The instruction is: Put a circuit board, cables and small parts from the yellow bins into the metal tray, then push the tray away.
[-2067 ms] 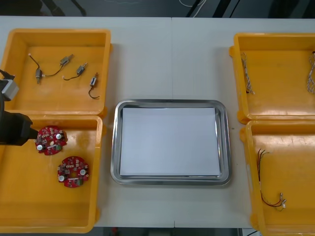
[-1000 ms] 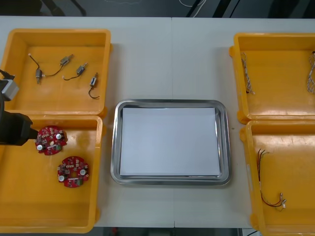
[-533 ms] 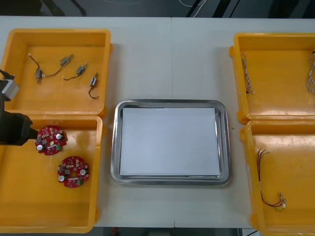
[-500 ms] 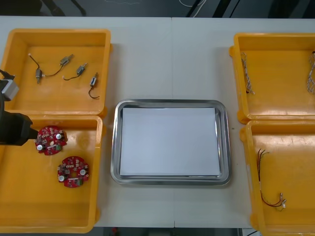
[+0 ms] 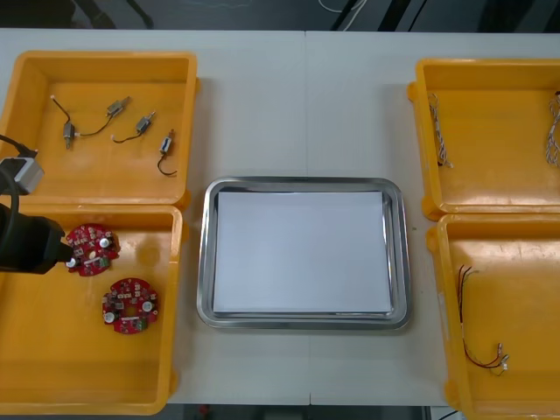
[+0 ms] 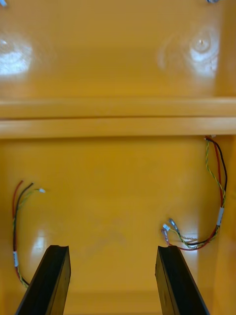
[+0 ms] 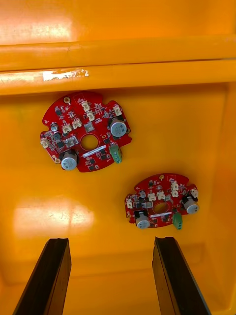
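Near-left bin (image 5: 52, 359): two circuit boards (image 5: 90, 249) below open left claw (image 7: 110, 241); near-right bin (image 5: 521, 289): two cables (image 6: 220, 215) below open right claw (image 6: 110, 248).

Lit brightly and evenly from overhead across the table (image 5: 306, 105). Left only soft, short shadows along the inner walls of the bins (image 5: 96, 58). Drew thin bright highlights along the tray (image 5: 206, 254) rim. Produced broad white glare patches on the glossy floors in both wrist views, one near the boards (image 7: 86, 129).
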`<state>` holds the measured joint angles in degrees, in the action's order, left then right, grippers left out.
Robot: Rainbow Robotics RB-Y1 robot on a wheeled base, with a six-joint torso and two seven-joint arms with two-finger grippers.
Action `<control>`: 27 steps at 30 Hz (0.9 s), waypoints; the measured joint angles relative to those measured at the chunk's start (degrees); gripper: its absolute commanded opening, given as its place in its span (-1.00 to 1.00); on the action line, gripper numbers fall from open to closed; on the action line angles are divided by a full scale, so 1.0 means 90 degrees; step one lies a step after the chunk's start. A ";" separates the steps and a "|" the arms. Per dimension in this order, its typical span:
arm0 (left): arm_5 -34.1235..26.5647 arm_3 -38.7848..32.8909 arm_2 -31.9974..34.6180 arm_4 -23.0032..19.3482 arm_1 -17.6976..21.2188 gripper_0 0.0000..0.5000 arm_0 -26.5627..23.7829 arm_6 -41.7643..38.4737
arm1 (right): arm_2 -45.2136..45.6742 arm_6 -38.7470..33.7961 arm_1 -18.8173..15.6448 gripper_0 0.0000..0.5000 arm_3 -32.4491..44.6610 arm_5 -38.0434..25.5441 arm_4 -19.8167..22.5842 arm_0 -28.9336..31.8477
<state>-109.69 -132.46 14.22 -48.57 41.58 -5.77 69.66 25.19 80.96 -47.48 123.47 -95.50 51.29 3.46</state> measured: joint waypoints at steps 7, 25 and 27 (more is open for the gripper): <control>0.0000 -0.0358 0.0000 0.0081 -0.0097 0.95 0.0391 0.0000 | 0.0000 0.0000 -0.0242 1.00 0.0003 0.0471 0.0065 0.0727; 0.1035 -0.0635 -0.0562 0.0996 -0.0722 0.95 0.1200 0.0000 | -0.0366 0.0011 -0.0451 1.00 -0.1053 0.1793 0.0292 0.1127; 0.1229 -0.0636 -0.0668 0.1136 -0.0724 0.96 0.1309 0.0000 | -0.0479 0.0022 -0.0453 1.00 -0.1187 0.1988 0.0292 0.1127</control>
<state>-98.62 -138.18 8.21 -38.34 35.07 6.01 69.65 20.87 81.16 -51.56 112.78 -77.61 53.91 13.60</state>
